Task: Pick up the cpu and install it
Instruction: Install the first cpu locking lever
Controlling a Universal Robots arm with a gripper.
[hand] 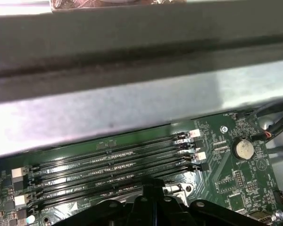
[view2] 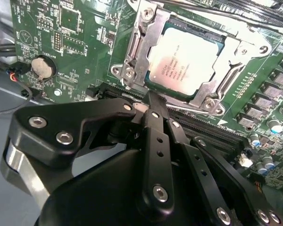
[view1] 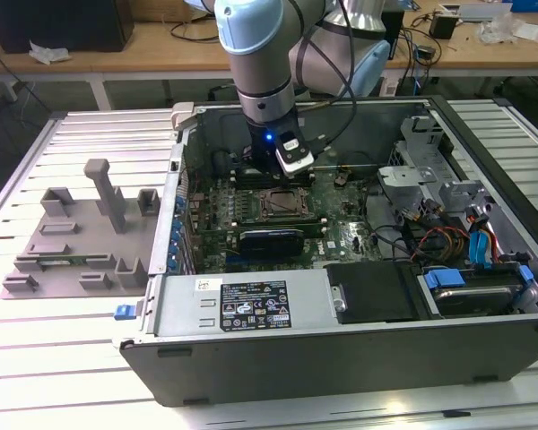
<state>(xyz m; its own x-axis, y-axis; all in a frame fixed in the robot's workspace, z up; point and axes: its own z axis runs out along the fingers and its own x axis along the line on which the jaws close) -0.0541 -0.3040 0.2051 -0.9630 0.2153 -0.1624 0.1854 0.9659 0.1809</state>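
The cpu (view2: 184, 63), a silver-grey square chip with a pale rim, lies flat inside the metal-framed socket (view2: 132, 56) on the green motherboard (view2: 70, 42). In the second wrist view my gripper (view2: 153, 100) is shut with nothing between its black fingers, its tips just short of the socket's near edge, over the dark memory slots (hand: 113, 160). In the exterior view the gripper (view1: 281, 176) hangs inside the open computer case, just behind the socket (view1: 282, 204). The fingertips (hand: 148, 182) also rise at the edge of the first wrist view.
The case wall (hand: 132, 94) stands close behind the memory slots. A round coin battery (view2: 42, 66) sits on the board. A black card (view1: 271, 242) lies in front of the socket. Drive bays and cables (view1: 448, 233) occupy the exterior view's right. A grey fixture (view1: 81, 233) lies outside at the left.
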